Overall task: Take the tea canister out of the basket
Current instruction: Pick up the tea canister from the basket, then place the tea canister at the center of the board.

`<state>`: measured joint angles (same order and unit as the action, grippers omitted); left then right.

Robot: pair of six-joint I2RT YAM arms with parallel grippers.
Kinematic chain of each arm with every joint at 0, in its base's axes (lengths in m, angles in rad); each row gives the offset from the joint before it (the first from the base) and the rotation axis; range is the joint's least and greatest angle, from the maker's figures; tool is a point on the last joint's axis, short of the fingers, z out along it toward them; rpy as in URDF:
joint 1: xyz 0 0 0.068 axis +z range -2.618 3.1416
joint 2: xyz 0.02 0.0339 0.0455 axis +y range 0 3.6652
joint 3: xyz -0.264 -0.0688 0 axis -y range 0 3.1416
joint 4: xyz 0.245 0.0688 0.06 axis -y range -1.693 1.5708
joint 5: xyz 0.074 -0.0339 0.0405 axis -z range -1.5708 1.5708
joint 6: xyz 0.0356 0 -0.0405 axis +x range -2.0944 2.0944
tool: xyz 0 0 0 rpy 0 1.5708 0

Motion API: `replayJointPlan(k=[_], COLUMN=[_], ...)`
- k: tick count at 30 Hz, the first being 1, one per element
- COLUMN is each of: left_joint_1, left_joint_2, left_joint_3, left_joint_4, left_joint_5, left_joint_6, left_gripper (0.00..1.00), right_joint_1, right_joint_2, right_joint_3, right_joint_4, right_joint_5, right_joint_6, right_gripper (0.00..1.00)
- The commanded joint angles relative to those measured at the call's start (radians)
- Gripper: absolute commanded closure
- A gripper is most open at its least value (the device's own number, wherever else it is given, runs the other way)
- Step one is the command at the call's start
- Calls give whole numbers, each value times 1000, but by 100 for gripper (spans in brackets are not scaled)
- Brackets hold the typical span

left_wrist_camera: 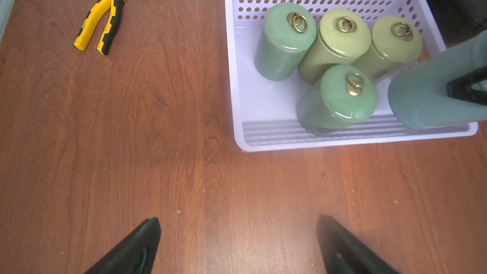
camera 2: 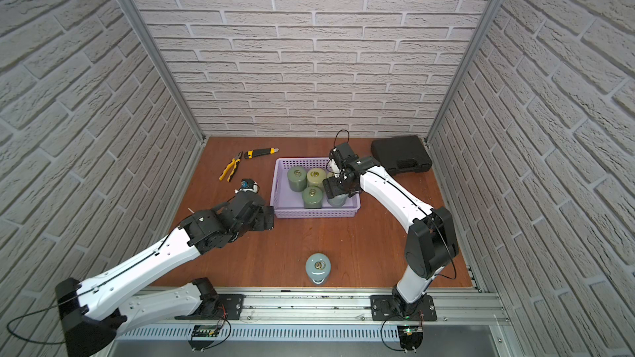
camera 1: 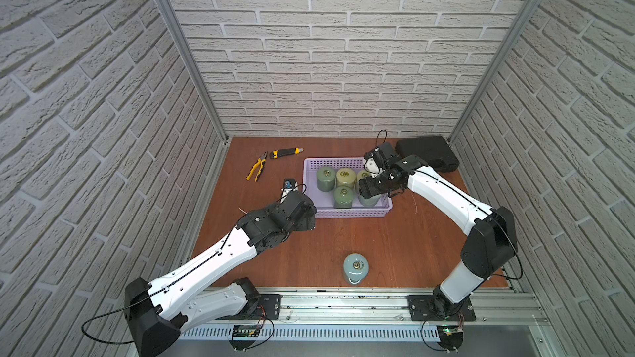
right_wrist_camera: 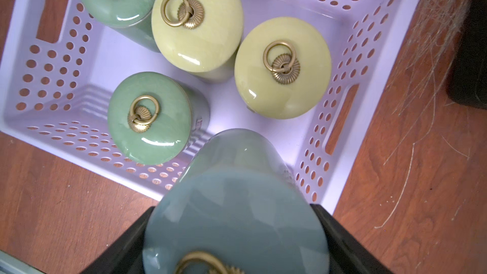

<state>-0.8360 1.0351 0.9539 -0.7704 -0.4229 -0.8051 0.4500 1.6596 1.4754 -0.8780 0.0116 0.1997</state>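
Right arm extended from 5 o'clock, elbow raised, wrist bent downward over shallow lavender perforated plastic basket. Right end effector clamped on grey-blue glazed tea canister, held inside basket's 4 o'clock corner. Left arm stretched low from 7 o'clock. Left end effector spread wide, empty, above red-brown wooden desk at basket's 8 o'clock.

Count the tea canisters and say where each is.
6. Four stand loose in the basket: two green canisters, two yellow-green canisters. A blue-grey canister is clamped in the right gripper at the basket's corner. The sixth canister, blue-grey, stands on the table out front.
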Motion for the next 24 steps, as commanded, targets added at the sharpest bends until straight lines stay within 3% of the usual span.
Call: replayJointPlan(k=[1, 24], left_joint_1=[8, 7], left_joint_2=[-18, 11], left_joint_3=[-20, 5], left_joint_4=[29, 56], left_joint_5=[-11, 33], left_joint_6=[2, 35], left_gripper=[2, 2], right_joint_1=[10, 91], right_joint_2=[-89, -455], right_joint_3=[-3, -333], right_joint_4=[20, -36], right_joint_5=[19, 82], right_joint_6=[21, 181], right_gripper=[51, 53])
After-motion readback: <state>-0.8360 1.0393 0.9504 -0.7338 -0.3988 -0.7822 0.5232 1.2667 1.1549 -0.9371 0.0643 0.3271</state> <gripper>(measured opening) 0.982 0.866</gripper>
